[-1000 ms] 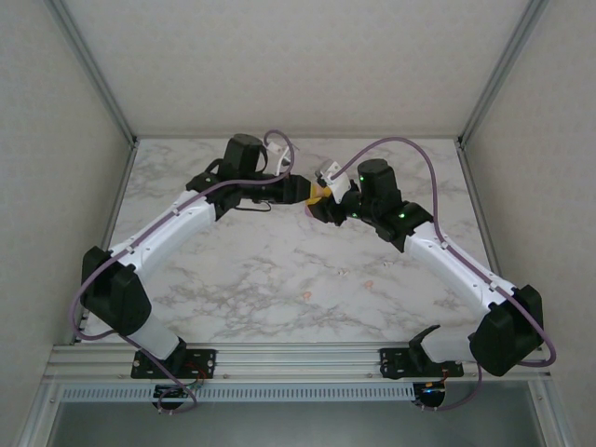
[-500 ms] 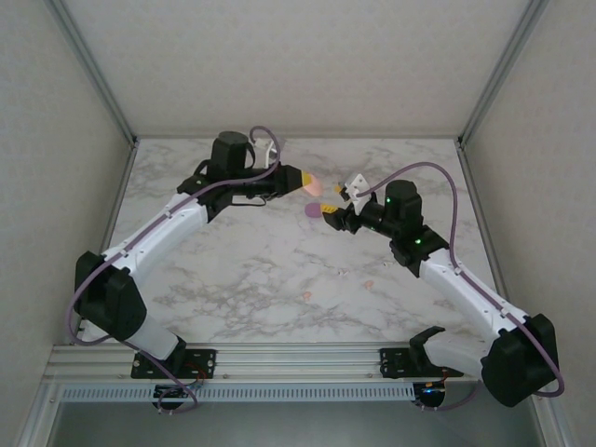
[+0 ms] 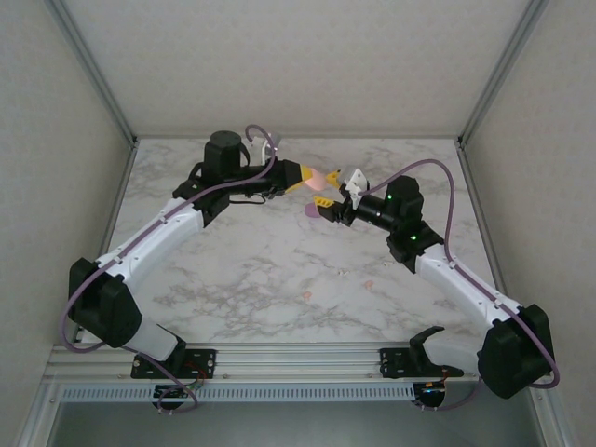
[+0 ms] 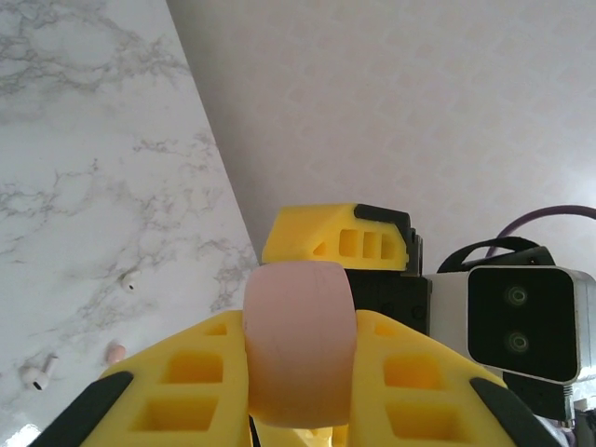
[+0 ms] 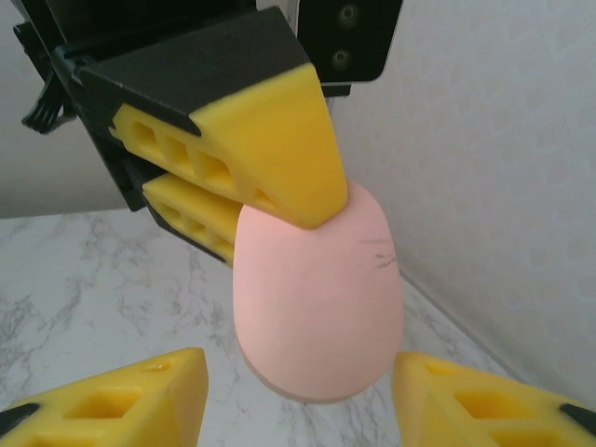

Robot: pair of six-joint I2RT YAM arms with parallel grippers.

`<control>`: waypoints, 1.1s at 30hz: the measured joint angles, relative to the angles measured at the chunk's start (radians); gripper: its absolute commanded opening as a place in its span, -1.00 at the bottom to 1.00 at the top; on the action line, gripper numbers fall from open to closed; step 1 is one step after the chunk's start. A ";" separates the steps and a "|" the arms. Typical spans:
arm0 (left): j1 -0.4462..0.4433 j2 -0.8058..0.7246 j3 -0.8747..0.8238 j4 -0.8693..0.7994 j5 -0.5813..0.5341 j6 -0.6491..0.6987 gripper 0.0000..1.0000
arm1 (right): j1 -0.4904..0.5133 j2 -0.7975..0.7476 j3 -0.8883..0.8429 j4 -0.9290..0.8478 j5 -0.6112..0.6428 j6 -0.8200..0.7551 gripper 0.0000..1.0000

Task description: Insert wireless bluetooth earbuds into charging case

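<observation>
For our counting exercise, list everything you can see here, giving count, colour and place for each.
table: one, white marble
pink case: one, pale pink, held in the air
purple case: one, purple, on the table, far middle
earbuds: four, two whitish and two pink, loose on the table
left gripper: one, yellow fingers, shut on the pink case
right gripper: one, yellow fingers, open either side of the pink case

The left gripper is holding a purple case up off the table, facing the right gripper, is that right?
Not quite: the case is pink, not purple, as the left wrist view shows. The left gripper does hold it off the table, facing the right gripper.
</observation>
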 measured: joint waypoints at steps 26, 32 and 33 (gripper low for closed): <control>0.001 0.000 0.000 0.029 0.025 -0.027 -0.62 | -0.002 0.040 0.056 0.031 -0.030 0.030 -0.04; 0.000 0.000 0.000 0.036 0.030 -0.027 -0.61 | -0.002 0.041 0.061 0.025 -0.037 0.031 -0.18; 0.000 0.000 0.000 0.036 0.030 -0.027 -0.60 | -0.002 0.041 0.061 0.025 -0.037 0.031 -0.21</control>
